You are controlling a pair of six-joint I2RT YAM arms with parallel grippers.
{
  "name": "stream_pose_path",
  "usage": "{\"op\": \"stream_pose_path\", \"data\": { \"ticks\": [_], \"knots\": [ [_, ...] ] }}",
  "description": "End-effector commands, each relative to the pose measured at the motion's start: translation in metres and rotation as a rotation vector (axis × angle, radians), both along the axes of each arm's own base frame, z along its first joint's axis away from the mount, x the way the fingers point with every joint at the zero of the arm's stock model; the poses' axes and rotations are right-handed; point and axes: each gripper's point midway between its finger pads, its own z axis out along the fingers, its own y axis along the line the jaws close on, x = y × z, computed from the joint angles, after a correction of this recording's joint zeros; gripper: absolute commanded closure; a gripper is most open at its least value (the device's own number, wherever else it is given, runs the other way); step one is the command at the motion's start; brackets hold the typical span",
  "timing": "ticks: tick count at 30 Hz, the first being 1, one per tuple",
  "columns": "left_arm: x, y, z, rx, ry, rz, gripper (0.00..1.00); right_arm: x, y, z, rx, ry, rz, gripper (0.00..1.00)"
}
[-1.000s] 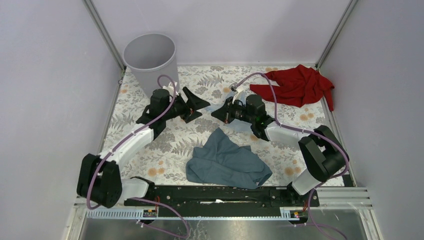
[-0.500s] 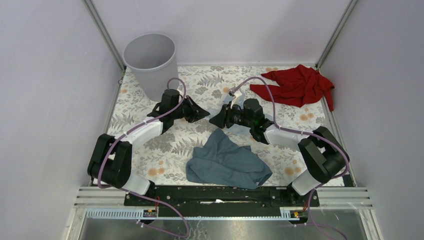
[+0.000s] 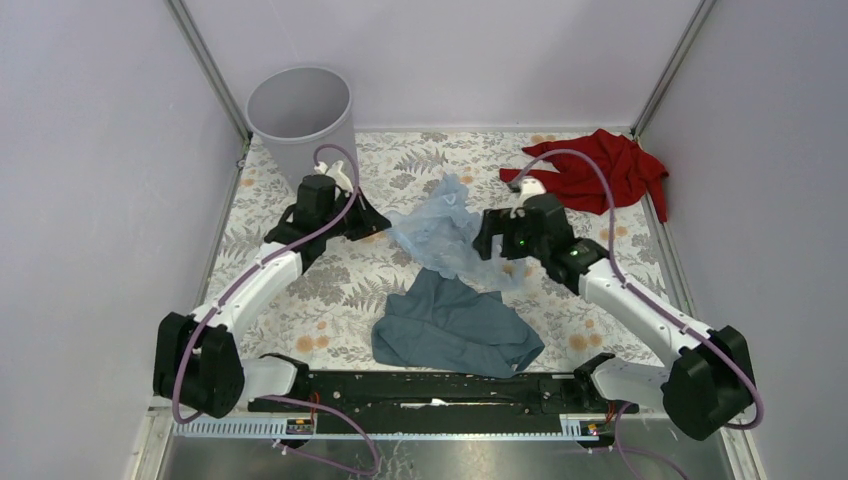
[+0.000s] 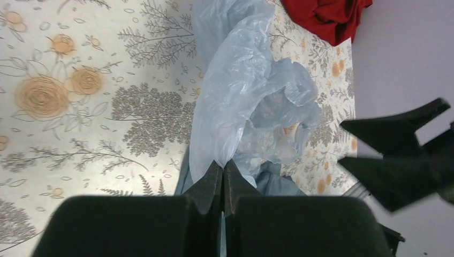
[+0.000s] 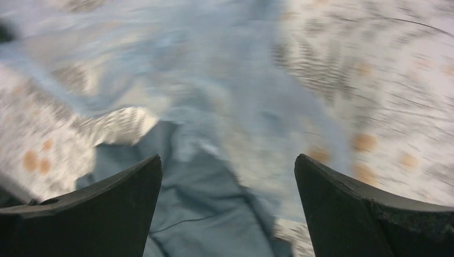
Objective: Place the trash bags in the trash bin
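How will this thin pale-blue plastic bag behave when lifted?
Probably floppy: the crinkled pale-blue plastic bag bunches in folds from the shut left end effector. Its translucent film suggests it is very light, so it may billow. The glossy surface might slip from the pinch.

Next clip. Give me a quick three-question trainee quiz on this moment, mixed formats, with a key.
1. True or false: the trash bag is already inside the trash bin.
2. Which jaws are shut on the trash bag? A) left jaws B) right jaws C) both
3. Fill in the colour: the cloth farthest to the right in the top view is ____.

Key:
1. False. The bag is outside the bin, between the two arms.
2. A. The left wrist view shows the left jaws pinched together on the bag's edge. The right jaws stand wide open.
3. Red.
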Motion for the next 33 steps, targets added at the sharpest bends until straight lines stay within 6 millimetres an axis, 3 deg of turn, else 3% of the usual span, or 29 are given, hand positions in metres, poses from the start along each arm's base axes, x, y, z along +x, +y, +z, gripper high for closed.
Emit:
{"op": "stream_pose_path", "data": {
  "ticks": [1,7,11,15,17,22,27,30,33],
  "knots": [
    [-0.004,0.014,0.004,0.097,-0.091,-0.032,1.0,0.007,-0.072,-0.018,-0.107,0.125,-0.204,0.0],
    [-0.011,0.012,0.001,0.09,-0.099,-0.068,1.0,0.014,-0.089,-0.042,-0.118,0.197,-0.241,0.0],
    [-0.012,0.01,-0.006,0.102,-0.07,-0.095,0.97,0.024,-0.077,-0.059,-0.072,0.233,-0.182,0.0],
    [-0.014,0.005,-0.017,0.093,-0.033,-0.135,0.94,0.025,-0.063,-0.081,-0.064,0.304,-0.074,0.11],
    [-0.015,0.003,-0.022,0.094,-0.017,-0.146,0.94,0.028,-0.069,-0.089,-0.103,0.304,-0.087,0.15],
    [-0.014,0.002,-0.029,0.1,0.002,-0.154,0.88,0.037,-0.068,-0.088,-0.108,0.279,-0.087,0.41],
    [-0.013,0.007,-0.046,0.142,0.04,-0.143,0.56,0.037,-0.06,-0.075,-0.037,0.239,-0.081,0.82],
    [-0.014,0.01,-0.054,0.198,0.062,-0.123,0.4,0.033,-0.057,-0.066,0.004,0.216,-0.088,0.91],
    [-0.016,0.014,-0.06,0.263,0.076,-0.088,0.36,0.028,-0.058,-0.063,0.026,0.197,-0.1,0.94]
  ]
}}
